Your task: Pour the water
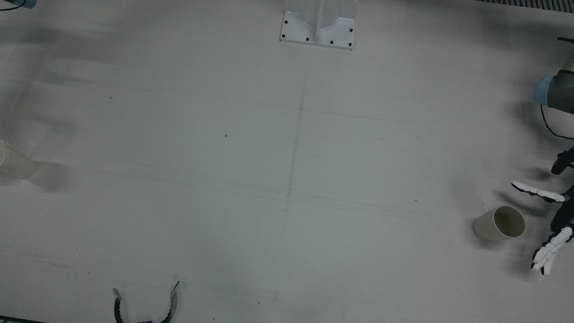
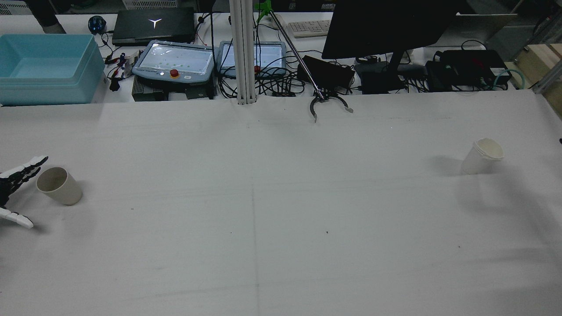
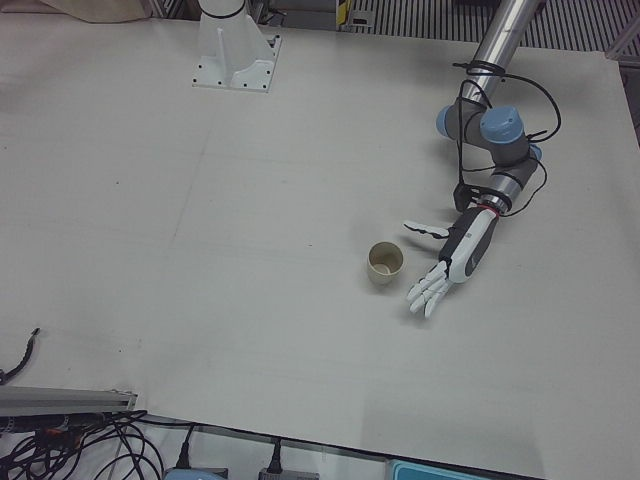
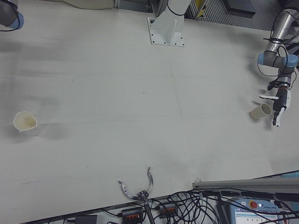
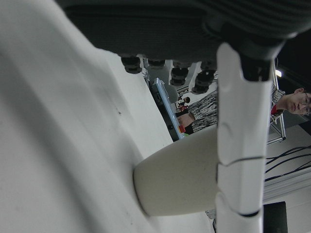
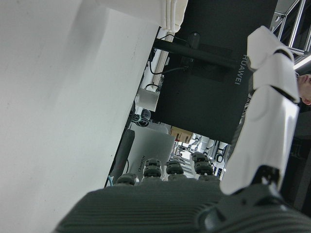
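Observation:
A beige paper cup (image 1: 500,223) stands upright on the white table, also in the rear view (image 2: 59,185) and the left-front view (image 3: 384,264). My left hand (image 1: 549,224) is open beside it, fingers spread on either side, not touching; it also shows in the rear view (image 2: 13,188) and the left-front view (image 3: 452,262). In the left hand view the cup (image 5: 180,177) is close behind one finger (image 5: 240,131). A white cup (image 2: 482,156) stands far off on the other side (image 1: 13,161). My right hand (image 6: 194,194) shows only in its own view, open and empty, with the white cup's rim (image 6: 163,12) ahead.
A black grabber claw (image 1: 145,305) lies at the operators' edge of the table (image 2: 329,105). A white pedestal base (image 1: 319,27) is bolted at the robot's side. Beyond the table are a blue bin (image 2: 48,68), teach pendants (image 2: 175,61) and a monitor (image 2: 390,26).

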`<state>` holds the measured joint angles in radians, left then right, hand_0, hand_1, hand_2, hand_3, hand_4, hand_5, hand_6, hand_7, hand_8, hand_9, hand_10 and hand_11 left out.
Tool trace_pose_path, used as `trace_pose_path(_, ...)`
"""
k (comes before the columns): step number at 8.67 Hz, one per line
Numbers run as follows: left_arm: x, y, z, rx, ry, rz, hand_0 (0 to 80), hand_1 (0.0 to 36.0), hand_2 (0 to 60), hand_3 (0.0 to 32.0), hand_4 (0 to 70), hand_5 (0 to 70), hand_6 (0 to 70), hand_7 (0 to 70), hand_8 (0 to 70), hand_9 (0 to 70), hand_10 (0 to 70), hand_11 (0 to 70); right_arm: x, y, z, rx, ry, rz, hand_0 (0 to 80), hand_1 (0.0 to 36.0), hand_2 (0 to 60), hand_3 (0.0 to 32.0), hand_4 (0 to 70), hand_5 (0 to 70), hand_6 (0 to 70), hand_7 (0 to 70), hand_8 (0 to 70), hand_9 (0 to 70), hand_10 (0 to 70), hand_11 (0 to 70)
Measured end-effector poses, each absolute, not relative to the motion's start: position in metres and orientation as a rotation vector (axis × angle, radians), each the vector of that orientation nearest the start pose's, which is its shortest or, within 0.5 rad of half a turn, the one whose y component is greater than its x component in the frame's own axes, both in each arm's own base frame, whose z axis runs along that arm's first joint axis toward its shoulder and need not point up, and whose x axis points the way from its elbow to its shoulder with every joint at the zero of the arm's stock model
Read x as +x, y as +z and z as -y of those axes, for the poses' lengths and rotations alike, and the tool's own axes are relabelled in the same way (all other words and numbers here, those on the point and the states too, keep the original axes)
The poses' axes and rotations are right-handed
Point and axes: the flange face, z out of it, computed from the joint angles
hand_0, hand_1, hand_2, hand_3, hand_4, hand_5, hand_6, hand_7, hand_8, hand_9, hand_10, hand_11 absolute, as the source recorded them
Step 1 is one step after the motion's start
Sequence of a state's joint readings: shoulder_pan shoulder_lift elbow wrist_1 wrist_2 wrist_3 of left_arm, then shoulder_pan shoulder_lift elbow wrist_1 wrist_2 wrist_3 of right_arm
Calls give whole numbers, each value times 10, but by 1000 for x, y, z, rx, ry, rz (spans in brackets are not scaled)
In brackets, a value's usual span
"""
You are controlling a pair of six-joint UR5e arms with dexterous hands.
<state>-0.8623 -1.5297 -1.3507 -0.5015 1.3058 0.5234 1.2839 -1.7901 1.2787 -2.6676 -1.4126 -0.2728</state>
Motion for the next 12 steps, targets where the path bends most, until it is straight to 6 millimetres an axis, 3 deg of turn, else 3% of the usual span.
trace_pose_path(3, 216, 751, 473, 1, -1521, -2131, 696, 227, 0, 0, 245, 0, 111, 79, 13, 1, 29, 70, 48, 878, 364, -183, -2467, -2387, 492, 206, 168, 0, 0, 59, 50, 0, 40, 49, 0, 0)
trace_pose_path(6, 236, 729, 492, -8, -1515, -2147, 747, 242, 0, 0, 249, 0, 118, 89, 16, 3, 30, 73, 55, 894, 352, -193, -2467, -2377, 494, 206, 174, 0, 0, 59, 58, 0, 42, 52, 0, 0)
trace_pose_path(7, 240, 724, 495, -17, -1516, -2156, 791, 257, 0, 0, 262, 82, 118, 97, 21, 5, 33, 78, 59, 903, 346, -200, -2460, -2372, 502, 214, 190, 0, 0, 62, 81, 8, 51, 60, 0, 0)
trace_pose_path(8, 242, 722, 498, -39, -1528, -2166, 797, 266, 0, 0, 257, 215, 118, 98, 23, 5, 35, 81, 62, 910, 341, -206, -2460, -2365, 502, 214, 190, 0, 0, 62, 81, 8, 51, 60, 0, 0)
trace_pose_path(9, 242, 721, 499, -61, -1550, -2171, 800, 322, 32, 0, 306, 700, 125, 115, 31, 9, 49, 101, 65, 914, 338, -211, -2462, -2358, 503, 214, 184, 0, 0, 61, 67, 0, 45, 55, 0, 0)
trace_pose_path(10, 242, 720, 500, -74, -1574, -2176, 800, 322, 32, 0, 306, 700, 125, 115, 31, 9, 49, 101, 66, 916, 336, -214, -2462, -2354, 503, 214, 184, 0, 0, 61, 67, 0, 45, 55, 0, 0)
trace_pose_path(11, 242, 719, 501, -83, -1591, -2179, 800, 342, 125, 0, 428, 700, 145, 149, 39, 15, 58, 112, 67, 917, 335, -216, -2463, -2352, 501, 215, 184, 0, 0, 60, 64, 0, 45, 56, 0, 0)
trace_pose_path(12, 242, 718, 501, -94, -1606, -2180, 800, 342, 125, 0, 428, 700, 145, 149, 39, 15, 58, 112, 68, 917, 335, -219, -2462, -2350, 501, 215, 184, 0, 0, 60, 64, 0, 45, 56, 0, 0)
